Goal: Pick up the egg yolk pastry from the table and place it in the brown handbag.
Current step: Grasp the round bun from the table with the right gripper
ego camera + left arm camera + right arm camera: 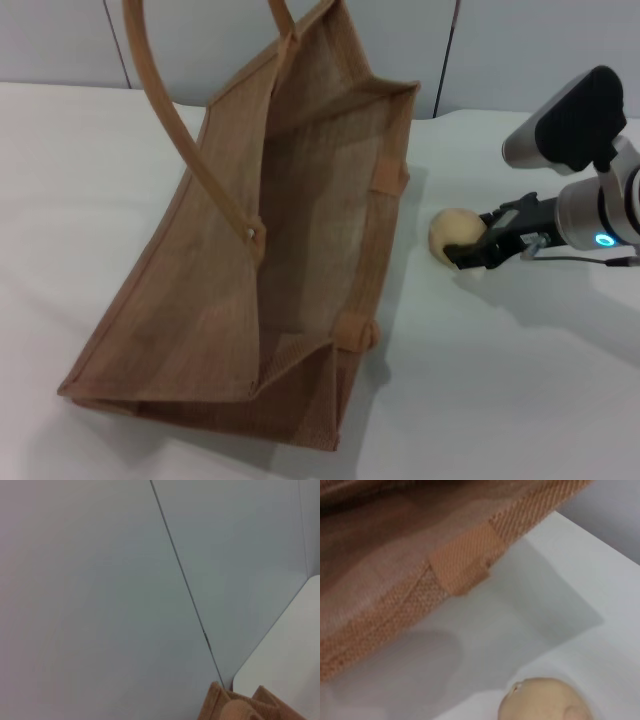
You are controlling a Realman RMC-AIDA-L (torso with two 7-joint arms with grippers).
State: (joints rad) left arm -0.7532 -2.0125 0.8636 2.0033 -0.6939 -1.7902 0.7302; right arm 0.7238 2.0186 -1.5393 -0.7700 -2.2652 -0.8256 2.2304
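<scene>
So the right gripper (470, 252) is down low over the table (480, 380), and the egg yolk pastry (455, 235) sits right at its fingertips, on the side away from the wrist. The dark fingers look spread, one reaching along the near side of the ball, maybe touching it, but I honestly can't tell whether they're around it or just up against it. The pastry is round, so no long axis to worry about; the hand just has to get a finger on each side.

The brown handbag (270, 260) is just past the pastry from the hand, mouth wide open and gaping toward us, so once the ball is lifted it's a short carry straight ahead of the fingers.

The left arm isn't in the head view at all; its wrist camera only shows wall, a table corner and a scrap of bag fabric. The right wrist view shows no fingers either, and the pastry is cut off at its edge.
</scene>
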